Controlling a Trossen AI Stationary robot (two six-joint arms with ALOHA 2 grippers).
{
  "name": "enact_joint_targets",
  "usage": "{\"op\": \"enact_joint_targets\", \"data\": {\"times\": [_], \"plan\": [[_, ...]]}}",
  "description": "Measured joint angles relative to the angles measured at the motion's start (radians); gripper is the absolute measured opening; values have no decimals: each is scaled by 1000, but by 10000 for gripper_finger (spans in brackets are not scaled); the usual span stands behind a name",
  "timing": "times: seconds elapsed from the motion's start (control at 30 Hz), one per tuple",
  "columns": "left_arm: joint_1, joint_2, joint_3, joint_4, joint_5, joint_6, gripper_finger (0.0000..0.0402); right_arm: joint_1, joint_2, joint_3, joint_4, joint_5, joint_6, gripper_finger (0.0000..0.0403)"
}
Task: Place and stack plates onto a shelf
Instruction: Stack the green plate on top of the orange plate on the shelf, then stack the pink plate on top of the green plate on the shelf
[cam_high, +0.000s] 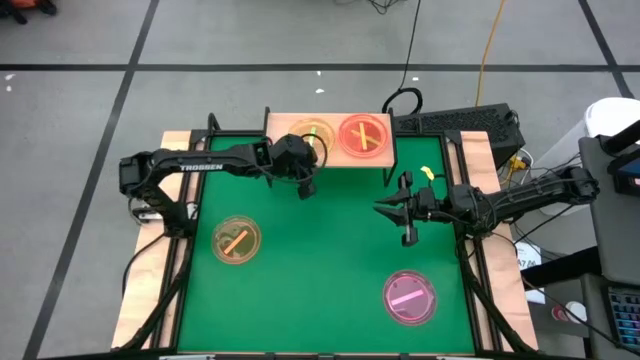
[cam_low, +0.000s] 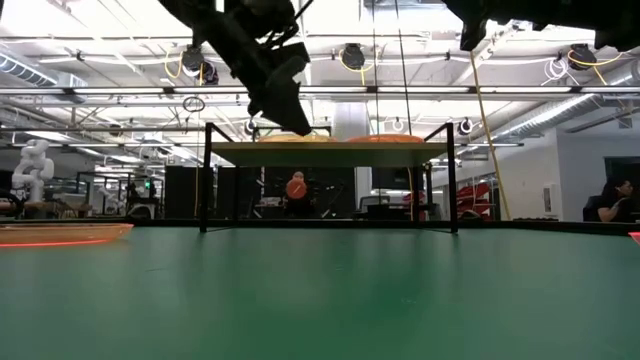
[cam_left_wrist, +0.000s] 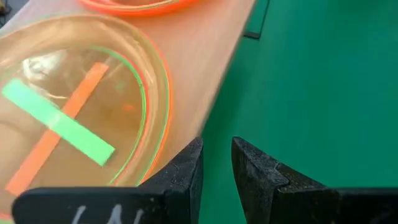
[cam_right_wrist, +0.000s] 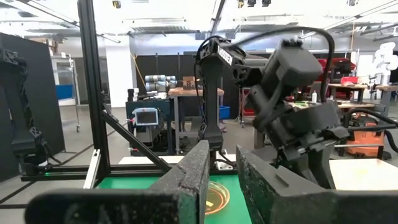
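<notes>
Surface: a green table (cam_high: 330, 260) is bordered by grey floor.
Shelf (cam_high: 385, 160): set at the far edge; two plate stacks (cam_high: 363, 135) are carried.
Loose plates: amber plate (cam_high: 236, 241), pink plate (cam_high: 410, 297), left accessible on the table.
Left gripper (cam_left_wrist: 216, 163): nearly closed, empty, just beside the stack with crossed stripes (cam_left_wrist: 62, 118), judged released.
Right gripper (cam_high: 397, 208): slightly parted, empty, held clear above the table.

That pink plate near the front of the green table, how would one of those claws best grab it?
Probably by its raised rim. The pink plate lies flat on the table with nothing close around it, so a gripper would likely come straight down and pinch the edge, one finger inside, one outside. The right gripper is the nearer one; the side of the rim towards it looks easiest.
</notes>
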Motion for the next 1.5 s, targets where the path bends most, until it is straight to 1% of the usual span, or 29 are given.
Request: {"op": "enact_joint_targets", "data": {"times": [0.27,0.37,0.43,0.47,0.5,0.57,0.63,0.67,0.73,0.8,0.87,0.93,1.0,1.07,1.17,1.27,1.37,1.5], "plan": [[0,-41,0,16,1,-14,90,0,0,0,0,0,-4,63],[-12,-82,0,6,65,-30,90,0,0,0,-8,8,-5,63],[-32,-124,0,-5,90,-29,90,0,0,0,-58,72,-15,63],[-44,-146,0,-22,76,-24,90,0,0,0,-99,114,-5,63],[-55,-172,0,-44,41,-16,90,0,0,0,-142,153,10,63],[-74,-224,0,-85,-55,-11,90,0,1,4,-223,203,38,63],[-91,-281,0,-115,-125,-20,90,0,1,32,-312,210,59,63],[-105,-309,-1,-122,-144,-27,90,1,1,51,-357,209,66,63],[-139,-365,-33,-89,-174,-39,90,3,1,98,-450,207,82,63],[-176,-413,-92,-19,-205,-39,90,15,5,144,-539,207,130,63],[-210,-455,-166,64,-221,-40,90,49,23,200,-581,172,181,63],[-241,-501,-245,143,-226,-42,90,100,46,261,-583,130,153,63],[-269,-543,-324,230,-228,-54,90,146,73,305,-610,134,106,63],[-293,-573,-402,315,-228,-69,90,169,101,318,-641,153,82,63],[-326,-600,-502,447,-228,-76,90,175,138,316,-685,65,82,63],[-348,-608,-567,516,-227,-63,90,168,173,318,-768,-27,199,63],[-350,-609,-580,504,-227,-58,90,157,209,317,-926,-105,364,64],[-349,-607,-582,516,-228,-49,90,156,248,315,-1147,-117,519,64]]}}
